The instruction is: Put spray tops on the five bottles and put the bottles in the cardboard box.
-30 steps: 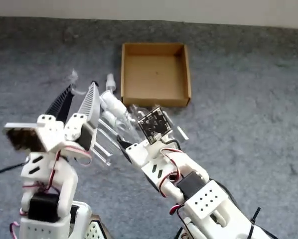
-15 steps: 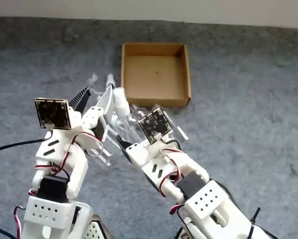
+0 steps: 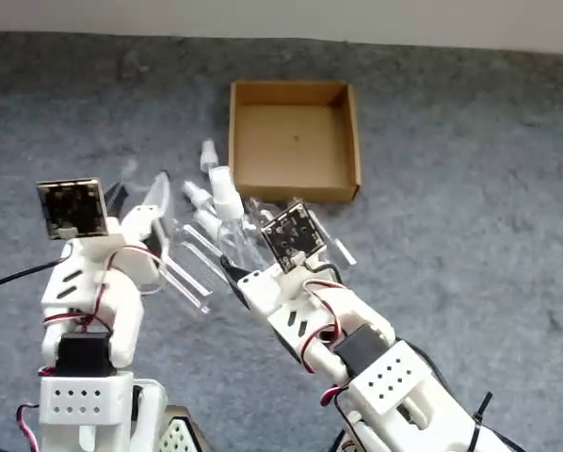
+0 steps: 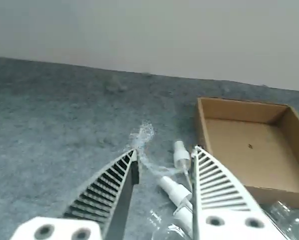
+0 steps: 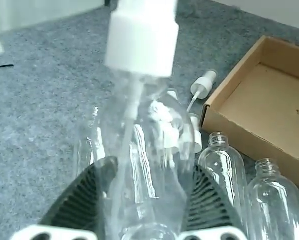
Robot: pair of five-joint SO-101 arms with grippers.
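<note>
My right gripper is shut on a clear bottle that carries a white spray top. In the high view that bottle stands tilted in front of the cardboard box, its spray top towards the box. My left gripper is open and holds nothing; it hangs to the left of the held bottle, over the carpet. Loose spray tops lie between its fingers' line and the box. More clear bottles without tops lie beside the held one.
Grey carpet covers the whole work area. The open box holds nothing. A loose spray top lies at the box's left side and a scrap of clear film clings to my left gripper's fingertips. Bare carpet stretches right of the box.
The left gripper swung in towards the held bottle's spray top half a second ago, then drew back to the left, still open. The right arm and its bottle stayed put.
</note>
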